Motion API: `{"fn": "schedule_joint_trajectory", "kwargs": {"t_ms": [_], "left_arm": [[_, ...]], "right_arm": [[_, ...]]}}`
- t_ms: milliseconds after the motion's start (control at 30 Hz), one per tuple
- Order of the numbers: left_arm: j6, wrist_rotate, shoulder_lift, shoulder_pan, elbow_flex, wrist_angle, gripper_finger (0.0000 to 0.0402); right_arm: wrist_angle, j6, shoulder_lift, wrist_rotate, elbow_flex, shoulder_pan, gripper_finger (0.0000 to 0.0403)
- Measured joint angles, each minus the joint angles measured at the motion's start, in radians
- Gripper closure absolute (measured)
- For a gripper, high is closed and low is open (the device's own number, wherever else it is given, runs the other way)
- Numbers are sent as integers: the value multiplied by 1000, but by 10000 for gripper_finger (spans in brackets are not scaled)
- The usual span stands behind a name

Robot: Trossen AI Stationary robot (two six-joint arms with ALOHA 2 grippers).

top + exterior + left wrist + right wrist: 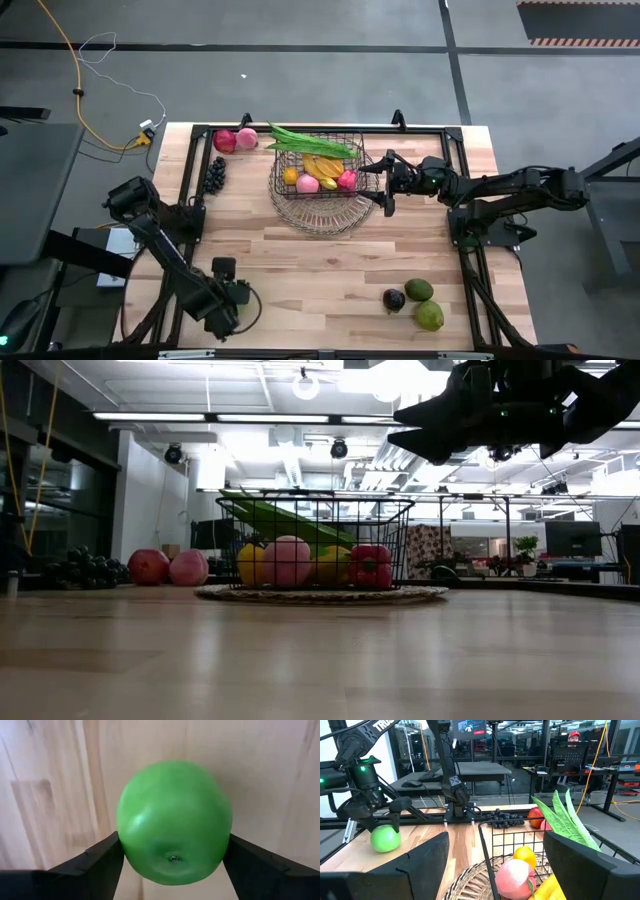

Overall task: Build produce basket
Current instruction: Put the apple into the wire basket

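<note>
A green apple [172, 822] sits between the fingers of my left gripper [173, 839], near the table's front left [228, 300]; the right wrist view shows the pair too, apple [385, 839] under gripper [385, 820]. The dark wire basket [320, 165] stands at the back middle on a round wicker mat [320, 212]. It holds long green pods [310, 140], a banana, an orange piece, a pink piece and a red piece. My right gripper [388, 183] hovers level at the basket's right end, open, touching nothing. My left gripper pinches the green apple by two opposite sides [127, 845] between its two fingers [100, 862]. The fingers come from above, pointing down. The apple's dimpled end [173, 857] faces up toward the wrist. Whether the apple rests on the table, I cannot tell.
A red apple [225, 140], a pink fruit [246, 138] and dark grapes [215, 175] lie at the back left. Two green fruits [424, 303] and a dark purple one [394, 299] lie at the front right. A black rail [200, 128] frames the table.
</note>
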Motion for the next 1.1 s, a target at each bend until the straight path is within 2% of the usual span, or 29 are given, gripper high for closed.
{"fn": "schedule_joint_trajectory", "kwargs": {"t_ms": [167, 300, 400, 467, 567, 667, 767, 900, 1000, 1100], "left_arm": [[107, -115, -78, 71, -2, -17, 118], [206, -332, -207, 140, -2, 15, 119], [349, -479, -318, 203, -28, 159, 120], [482, -507, -395, 260, -81, 326, 120], [680, -465, -496, 364, -202, 637, 121], [835, -354, -569, 489, -353, 967, 121], [908, -242, -598, 611, -499, 1298, 121], [903, -104, -589, 733, -639, 1684, 121], [860, -31, -574, 781, -692, 1804, 121], [835, -29, -565, 791, -719, 1834, 121]], "right_arm": [[0, 0, 0, 0, 0, 0, 89], [0, 0, 0, 0, 0, 0, 89], [0, 0, 0, 0, 0, 0, 89], [0, 0, 0, 0, 0, 0, 89], [0, 0, 0, 0, 0, 0, 89], [0, 0, 0, 0, 0, 0, 89], [0, 0, 0, 0, 0, 0, 89], [0, 1, 0, -1, 0, 0, 89], [0, 19, 0, -2, 0, 0, 89], [1, 27, 0, -2, 0, 1, 89]]}}
